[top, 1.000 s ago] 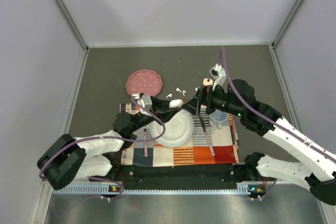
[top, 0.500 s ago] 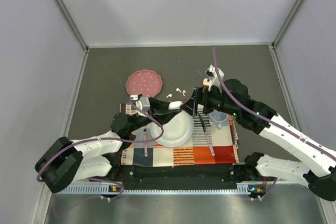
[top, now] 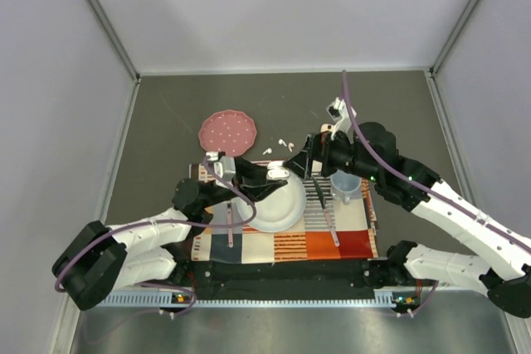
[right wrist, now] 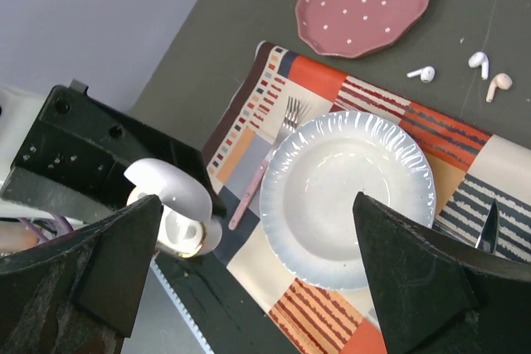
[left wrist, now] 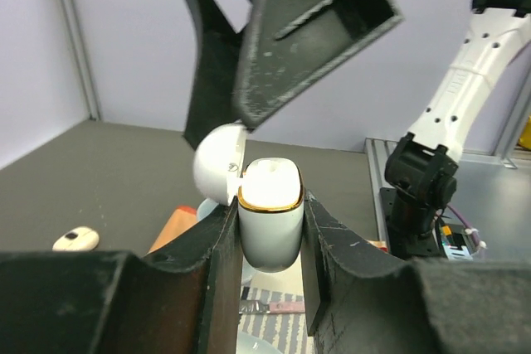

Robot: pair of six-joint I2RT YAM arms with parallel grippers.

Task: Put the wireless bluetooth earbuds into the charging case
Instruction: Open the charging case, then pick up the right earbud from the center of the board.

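Observation:
My left gripper is shut on the white charging case, which has a gold rim. It holds the case upright above the white plate, with the lid hinged open. The case also shows in the right wrist view. My right gripper is open and empty, just above and right of the case; its fingers hang over it. Three tiny earbuds lie on the dark table behind the placemat, and they also show in the right wrist view.
A pink dotted plate lies at the back left. A patterned placemat carries the white plate, a fork, a pale blue cup and other cutlery. A small beige object lies behind the right gripper.
My left gripper has carried the case slightly nearer, over the white plate. My right gripper has shifted a little but stays open beside the case.

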